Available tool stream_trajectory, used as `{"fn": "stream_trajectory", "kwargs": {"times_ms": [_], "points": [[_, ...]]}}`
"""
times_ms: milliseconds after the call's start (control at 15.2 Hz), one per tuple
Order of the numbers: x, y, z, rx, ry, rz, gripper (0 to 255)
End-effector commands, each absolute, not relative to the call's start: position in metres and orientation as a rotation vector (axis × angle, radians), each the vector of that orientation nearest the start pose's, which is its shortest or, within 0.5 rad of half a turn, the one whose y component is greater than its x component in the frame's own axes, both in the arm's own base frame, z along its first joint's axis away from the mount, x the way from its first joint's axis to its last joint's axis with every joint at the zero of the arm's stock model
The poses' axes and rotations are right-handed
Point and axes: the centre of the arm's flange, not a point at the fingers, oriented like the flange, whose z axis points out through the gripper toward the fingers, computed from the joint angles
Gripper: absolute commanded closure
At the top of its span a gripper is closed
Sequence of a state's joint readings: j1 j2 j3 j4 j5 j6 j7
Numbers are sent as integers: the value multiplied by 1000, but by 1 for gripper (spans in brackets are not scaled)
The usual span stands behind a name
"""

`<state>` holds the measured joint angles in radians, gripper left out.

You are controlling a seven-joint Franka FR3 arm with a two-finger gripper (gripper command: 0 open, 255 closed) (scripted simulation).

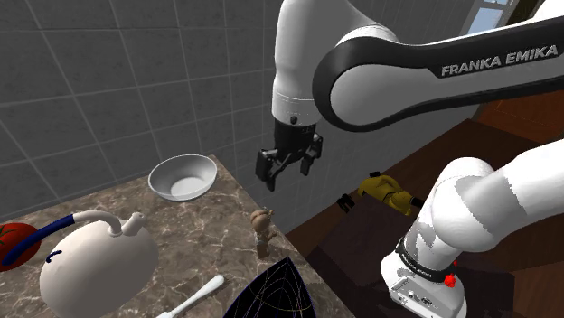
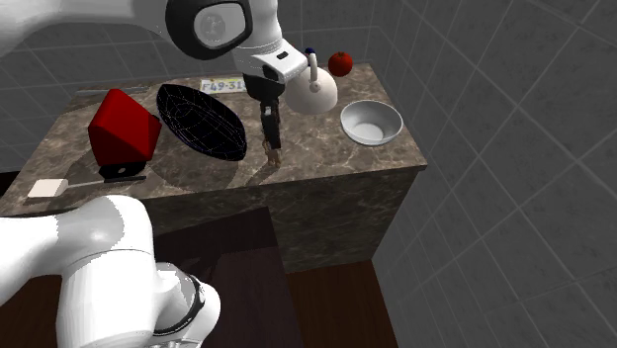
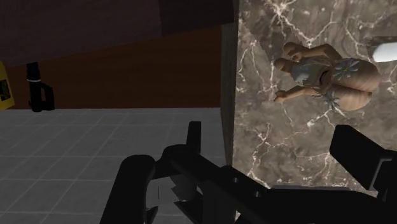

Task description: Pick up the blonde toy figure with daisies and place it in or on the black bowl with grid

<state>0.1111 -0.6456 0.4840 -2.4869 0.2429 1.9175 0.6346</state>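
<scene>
Prob. kitchen: marble counter point(image 2: 326, 158), tiled walls point(image 1: 108, 72), kettle point(image 1: 95, 262), white bowl point(image 1: 183, 176).

Veined marble counter point(image 1: 185, 237) (smooth bowl point(image 1: 181, 191))

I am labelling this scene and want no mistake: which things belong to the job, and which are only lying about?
For the job:
- toy figure
- black bowl
- gripper, open

Lying about:
- white bowl
- white kettle
- red fruit
- red angular object
</scene>
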Motion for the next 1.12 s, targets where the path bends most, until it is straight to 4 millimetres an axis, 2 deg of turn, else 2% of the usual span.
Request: {"fn": "stream_trajectory", "kwargs": {"times_ms": [0, 264, 330, 792, 1056], "points": [[298, 260, 473, -3144, 357, -91, 0], [299, 310, 457, -3127, 420, -101, 0], [299, 314, 455, -3125, 425, -102, 0], [301, 313, 416, -3125, 425, -102, 0], [301, 313, 416, -3125, 425, -102, 0]]}}
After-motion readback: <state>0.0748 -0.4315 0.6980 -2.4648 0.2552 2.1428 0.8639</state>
